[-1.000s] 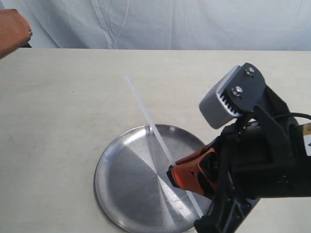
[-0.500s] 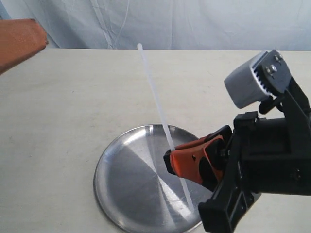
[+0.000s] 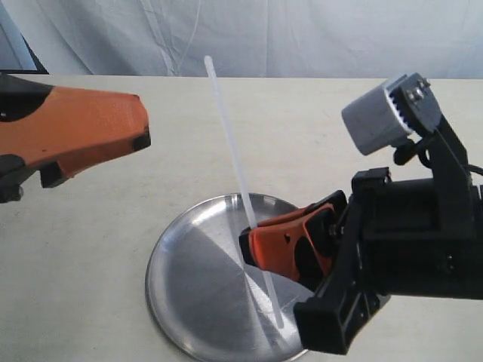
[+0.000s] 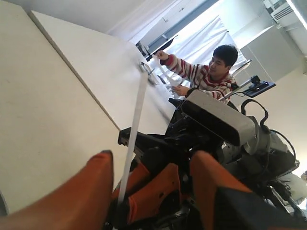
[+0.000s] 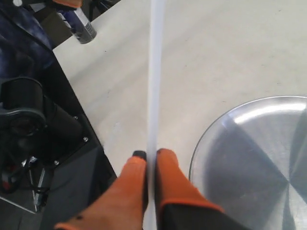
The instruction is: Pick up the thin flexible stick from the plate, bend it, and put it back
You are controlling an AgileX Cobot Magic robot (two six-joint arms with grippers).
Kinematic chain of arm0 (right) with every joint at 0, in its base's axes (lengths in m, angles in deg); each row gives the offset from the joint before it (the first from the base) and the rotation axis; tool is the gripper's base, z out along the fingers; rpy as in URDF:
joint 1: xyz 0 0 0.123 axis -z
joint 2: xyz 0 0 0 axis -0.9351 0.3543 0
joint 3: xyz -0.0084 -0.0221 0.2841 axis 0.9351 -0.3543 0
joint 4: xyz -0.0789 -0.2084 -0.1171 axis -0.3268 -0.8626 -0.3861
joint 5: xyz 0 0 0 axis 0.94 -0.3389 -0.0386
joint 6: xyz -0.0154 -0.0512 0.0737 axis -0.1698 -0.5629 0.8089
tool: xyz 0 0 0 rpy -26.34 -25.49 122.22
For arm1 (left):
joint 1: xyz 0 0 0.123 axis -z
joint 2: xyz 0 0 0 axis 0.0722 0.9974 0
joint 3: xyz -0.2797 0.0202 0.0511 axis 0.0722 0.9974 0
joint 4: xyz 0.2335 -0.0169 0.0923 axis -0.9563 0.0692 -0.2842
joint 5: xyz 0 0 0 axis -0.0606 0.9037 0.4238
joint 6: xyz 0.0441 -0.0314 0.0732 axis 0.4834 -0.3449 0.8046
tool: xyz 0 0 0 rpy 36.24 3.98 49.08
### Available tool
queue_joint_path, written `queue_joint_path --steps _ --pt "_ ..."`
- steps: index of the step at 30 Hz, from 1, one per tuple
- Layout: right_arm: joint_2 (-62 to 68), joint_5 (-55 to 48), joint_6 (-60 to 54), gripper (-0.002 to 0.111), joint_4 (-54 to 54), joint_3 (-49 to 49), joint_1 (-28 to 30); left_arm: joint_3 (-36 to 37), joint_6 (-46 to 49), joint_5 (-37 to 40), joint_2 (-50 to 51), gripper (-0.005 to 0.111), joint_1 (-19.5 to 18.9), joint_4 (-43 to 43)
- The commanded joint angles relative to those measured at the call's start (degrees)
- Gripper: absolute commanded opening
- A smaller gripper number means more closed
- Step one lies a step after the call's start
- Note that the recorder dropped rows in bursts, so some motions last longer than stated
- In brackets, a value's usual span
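Observation:
The thin whitish stick (image 3: 230,151) stands steeply tilted, its lower end just above the silver plate (image 3: 192,283) and its top near the table's far edge. My right gripper (image 3: 253,240) is shut on the stick low down, over the plate's right half. The right wrist view shows the stick (image 5: 154,86) pinched between both orange fingers (image 5: 169,178), with the plate (image 5: 259,158) beside them. My left gripper (image 3: 113,143) hovers at the left, open and holding nothing, a short way from the stick's upper part. In the left wrist view the stick (image 4: 136,115) rises between the spread fingers of the left gripper (image 4: 152,158), touching neither.
The pale table (image 3: 98,249) ends at a white cloth backdrop (image 3: 302,34). The right arm's black body and grey camera block (image 3: 385,121) fill the right side. A seated person (image 4: 211,72) is at a far table. A dark can (image 5: 84,28) stands at the table's edge.
My left gripper has come in from the left edge toward the stick. My right gripper has tilted the stick more upright and shifted slightly left over the plate.

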Motion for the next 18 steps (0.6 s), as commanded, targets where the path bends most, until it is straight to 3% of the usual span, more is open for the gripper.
queue_joint_path --steps 1,7,12,18 --pt "0.21 1.54 -0.57 -0.001 0.95 -0.34 0.23 -0.34 1.82 -1.37 0.16 0.062 0.27 1.63" --pt "0.88 1.68 -2.65 -0.001 4.08 -0.34 0.23 -0.34 2.57 -5.38 0.16 0.062 0.27 1.63" --pt "3.25 -0.06 -15.80 -0.001 17.54 -0.22 0.23 -0.34 4.38 -6.90 0.16 0.062 0.27 1.63" --pt "6.93 -4.30 -26.52 -0.001 28.03 1.10 0.23 -0.34 5.00 -9.60 0.16 0.062 4.61 1.63"
